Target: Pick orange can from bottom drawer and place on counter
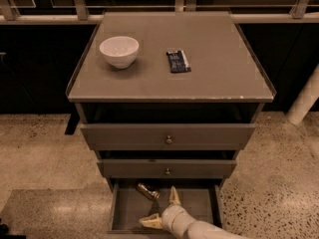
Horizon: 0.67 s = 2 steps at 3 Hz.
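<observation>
The orange can (147, 191) lies on its side on the floor of the open bottom drawer (130, 214), near the back left, partly under the drawer above. My gripper (162, 209) is inside the drawer, just right of and in front of the can, open with its two pale fingers spread apart and nothing between them. One fingertip (174, 195) points toward the back, the other (148, 221) lies near the drawer's front. The counter (219, 68) is the flat cabinet top above.
A white bowl (119, 51) stands on the counter at the left and a flat dark blue packet (178, 61) lies near the middle. Two upper drawers with knobs (169, 140) overhang the bottom drawer. A white post (304, 103) stands at the right.
</observation>
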Tool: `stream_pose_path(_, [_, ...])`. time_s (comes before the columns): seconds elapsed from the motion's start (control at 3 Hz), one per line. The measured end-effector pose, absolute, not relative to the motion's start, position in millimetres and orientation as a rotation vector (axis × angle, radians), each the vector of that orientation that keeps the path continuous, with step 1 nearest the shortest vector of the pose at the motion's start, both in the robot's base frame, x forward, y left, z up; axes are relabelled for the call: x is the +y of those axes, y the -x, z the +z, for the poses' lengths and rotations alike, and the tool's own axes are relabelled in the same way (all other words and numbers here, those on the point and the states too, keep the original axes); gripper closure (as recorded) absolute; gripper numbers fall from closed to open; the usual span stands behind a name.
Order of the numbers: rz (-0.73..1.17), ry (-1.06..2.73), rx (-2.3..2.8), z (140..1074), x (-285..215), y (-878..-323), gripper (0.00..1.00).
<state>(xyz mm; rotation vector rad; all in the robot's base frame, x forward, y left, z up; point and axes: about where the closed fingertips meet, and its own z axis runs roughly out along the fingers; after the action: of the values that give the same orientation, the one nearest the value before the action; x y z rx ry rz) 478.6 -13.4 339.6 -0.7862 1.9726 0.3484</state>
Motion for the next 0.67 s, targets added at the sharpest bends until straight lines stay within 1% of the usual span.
stream_pose_path(0.67, [0.248, 0.750, 1.964, 306.6, -13.4, -513.2, 0.00])
